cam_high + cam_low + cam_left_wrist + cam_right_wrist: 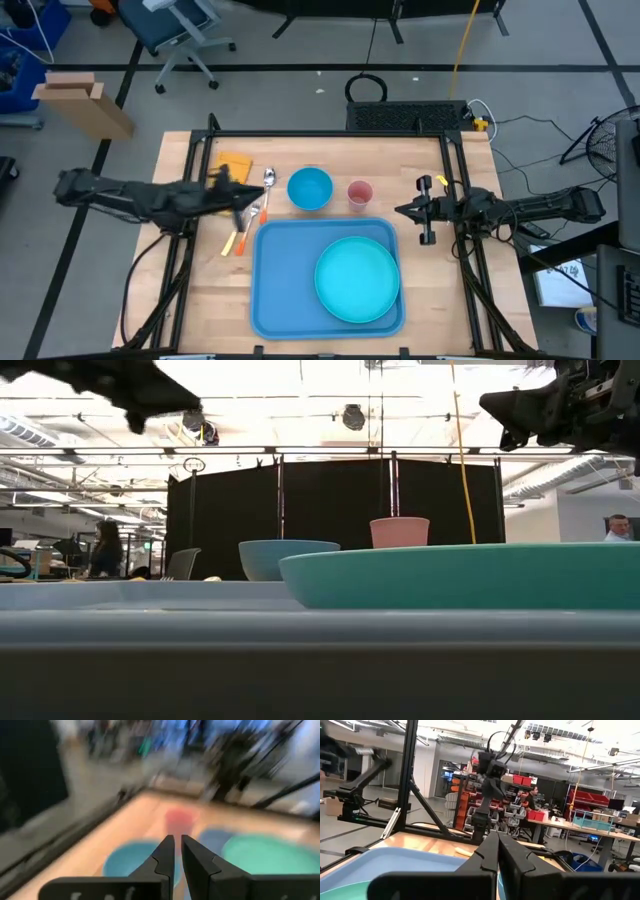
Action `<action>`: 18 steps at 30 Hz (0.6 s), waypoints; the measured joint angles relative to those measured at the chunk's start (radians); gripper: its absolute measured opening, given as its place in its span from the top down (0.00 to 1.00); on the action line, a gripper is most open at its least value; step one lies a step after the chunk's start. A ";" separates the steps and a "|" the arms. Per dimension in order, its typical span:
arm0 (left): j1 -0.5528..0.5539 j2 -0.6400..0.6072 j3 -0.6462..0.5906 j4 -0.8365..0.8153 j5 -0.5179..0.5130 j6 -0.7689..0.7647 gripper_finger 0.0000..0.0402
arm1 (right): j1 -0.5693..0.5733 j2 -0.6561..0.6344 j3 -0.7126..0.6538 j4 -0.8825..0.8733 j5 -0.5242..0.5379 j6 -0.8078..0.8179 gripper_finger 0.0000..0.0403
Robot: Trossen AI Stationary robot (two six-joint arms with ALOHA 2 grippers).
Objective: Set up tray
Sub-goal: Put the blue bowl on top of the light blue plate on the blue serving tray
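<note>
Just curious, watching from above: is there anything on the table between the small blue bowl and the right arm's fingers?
Yes. In the high view a small pink cup stands between the blue bowl and the right gripper; past the cup, only bare wood.

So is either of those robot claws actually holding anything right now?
No. The left gripper and the right gripper are both shut with nothing between their fingers, above the table.

This is a robotics lab in an open industrial workshop. The wooden table (330,160) sits in a black metal frame (195,160). Beyond it, at twelve o'clock, stand black partition screens (330,510); shelves of red bins (590,800), workbenches (570,827) and seated people (105,550) fill the hall.
</note>
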State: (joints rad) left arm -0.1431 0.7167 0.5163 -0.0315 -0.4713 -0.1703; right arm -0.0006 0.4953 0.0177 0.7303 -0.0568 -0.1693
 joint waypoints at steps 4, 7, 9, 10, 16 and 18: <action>0.082 0.318 0.241 -0.307 0.085 -0.074 0.87 | 0.000 0.000 0.000 -0.001 0.000 0.005 1.00; 0.106 0.514 0.377 -0.408 0.161 0.003 0.77 | 0.000 0.000 0.000 -0.001 0.000 0.017 1.00; 0.110 0.619 0.457 -0.448 0.213 0.063 0.67 | 0.000 0.000 0.000 -0.001 0.000 0.019 1.00; 0.110 0.664 0.495 -0.462 0.248 0.092 0.62 | 0.000 0.000 0.000 -0.002 0.000 0.023 1.00; 0.111 0.860 0.679 -0.526 0.314 0.239 0.28 | 0.000 0.000 -0.001 -0.015 -0.001 0.026 1.00; 0.119 0.903 0.706 -0.527 0.329 0.278 0.18 | 0.000 0.000 -0.001 -0.024 -0.001 0.026 1.00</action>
State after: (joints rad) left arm -0.0239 1.6201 1.2219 -0.5585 -0.1424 0.1078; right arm -0.0006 0.4957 0.0170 0.7065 -0.0574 -0.1436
